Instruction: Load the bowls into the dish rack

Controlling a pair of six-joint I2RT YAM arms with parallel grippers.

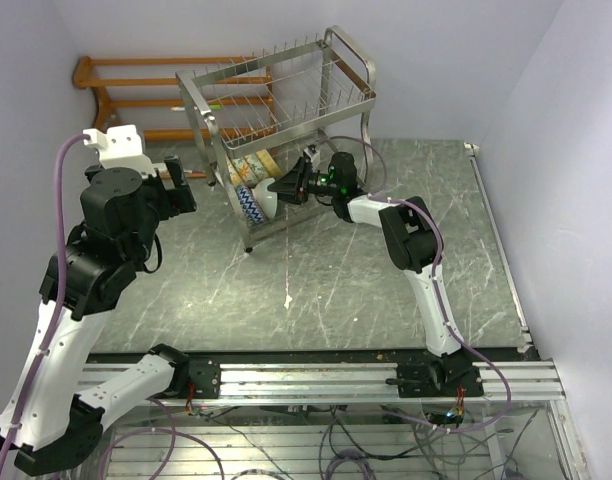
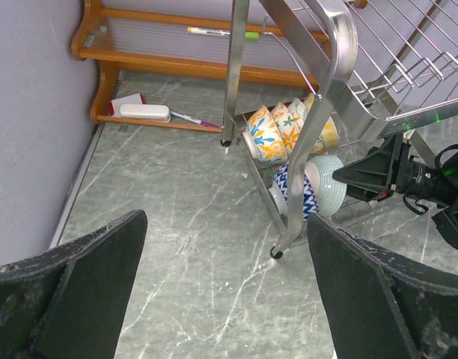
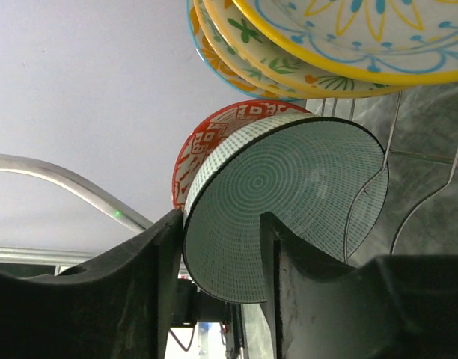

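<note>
Right gripper (image 1: 282, 186): jaws part-open, astride the rim of the mint bowl (image 3: 304, 187), not clamped. Bowl stands on edge in the dish rack (image 1: 286, 100), lower tier, against the red-patterned bowl (image 3: 214, 138). Left gripper (image 2: 225, 221) wide, empty.

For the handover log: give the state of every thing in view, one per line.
Dish rack: upright, lower tier part loaded.
Floral bowls: on edge in a row, lower tier.
Red bowl: on edge beside mint bowl.
Mint bowl: on edge, rim between right tool's fingers.
Right tool: open, astride that rim.
Left tool: open, empty.
</note>
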